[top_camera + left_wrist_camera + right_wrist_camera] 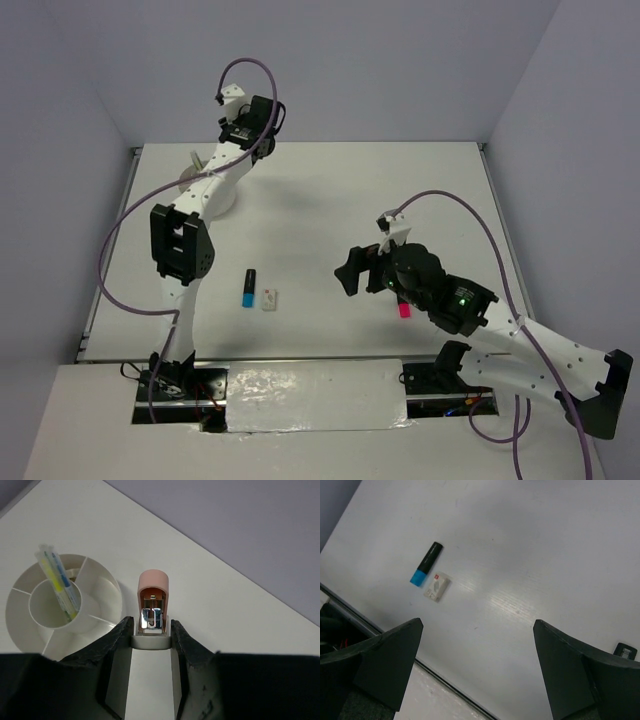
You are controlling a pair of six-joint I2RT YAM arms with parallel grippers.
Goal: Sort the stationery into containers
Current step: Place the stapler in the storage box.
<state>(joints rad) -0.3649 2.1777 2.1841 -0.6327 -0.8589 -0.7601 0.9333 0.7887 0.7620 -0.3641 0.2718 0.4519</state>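
On my left wrist view, the left fingers (120, 640) are clenched on a small pink item (153, 611) with a rounded salmon top, a shiny metal middle and a grey base. It looks like a mini stapler, though I can't be sure from this angle. The two pads press the grey base from either side. The item hangs over bare desk (330, 190) at the far left, just to the right of the white cup (20, 615) and not touching it.

The cup is round and low, with a centre well and divided outer compartments. Two thin sticks lean in the centre well, one yellow-green (50, 572) and one blue (64, 580). The outer compartments that I can see hold nothing but a small beige item behind the sticks.

The right fingers (390, 655) are released and spread wide above the middle of the desk, with nothing between them. The blue-and-black marker (248, 288) lies near the front edge, left of centre. The small white eraser (270, 298) lies just beside it on the right, close to the marker's blue end. The pink highlighter (403, 311) lies on the desk, partly hidden beneath the right arm's wrist, well to the right of those two.
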